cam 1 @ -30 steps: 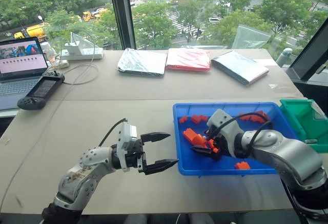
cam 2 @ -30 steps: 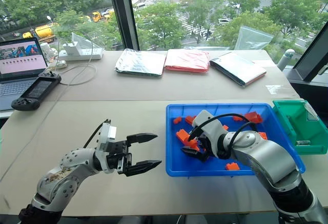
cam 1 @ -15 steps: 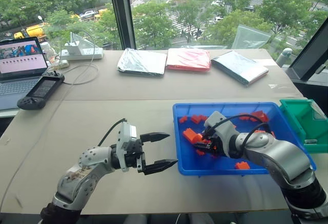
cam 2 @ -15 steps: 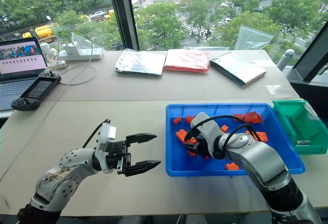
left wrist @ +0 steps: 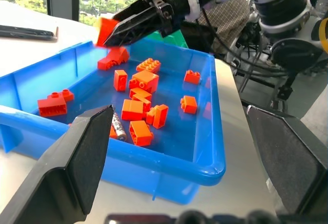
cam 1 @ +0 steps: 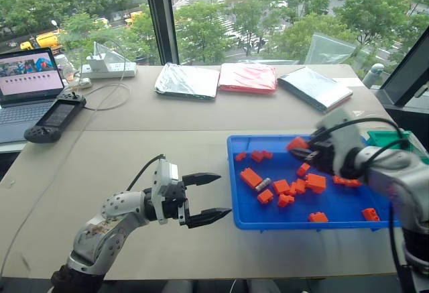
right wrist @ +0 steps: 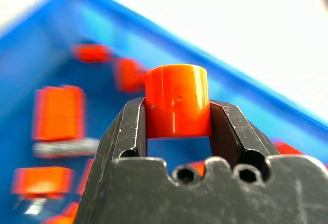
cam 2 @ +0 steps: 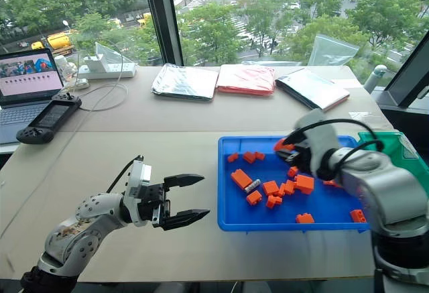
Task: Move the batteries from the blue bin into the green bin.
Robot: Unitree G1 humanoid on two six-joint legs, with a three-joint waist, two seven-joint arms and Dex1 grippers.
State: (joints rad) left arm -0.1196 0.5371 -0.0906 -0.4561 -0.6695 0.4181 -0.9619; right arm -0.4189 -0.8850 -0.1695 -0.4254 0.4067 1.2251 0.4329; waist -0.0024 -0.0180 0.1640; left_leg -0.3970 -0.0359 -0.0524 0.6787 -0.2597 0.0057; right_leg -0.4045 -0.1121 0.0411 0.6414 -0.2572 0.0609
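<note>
Battery (cam 1: 262, 184) lies in blue bin (cam 1: 281, 222) mid-floor; R wrist view shows right gripper (right wrist: 177, 119) clamping an orange brick (right wrist: 178, 100). Left gripper (cam 1: 216, 199) wide open, empty.

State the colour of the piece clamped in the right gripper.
Orange: the right gripper is shut on an orange brick, clearest in the right wrist view.

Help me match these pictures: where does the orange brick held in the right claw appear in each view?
Left eye view: orange brick in the right claw, near the blue bin's far wall.
Right eye view: brick near that far wall.
Left wrist view: brick at the claw's tip, above the bin.
Right wrist view: brick clamped between its fingers.
Shared landmark: the blue bin.
</note>
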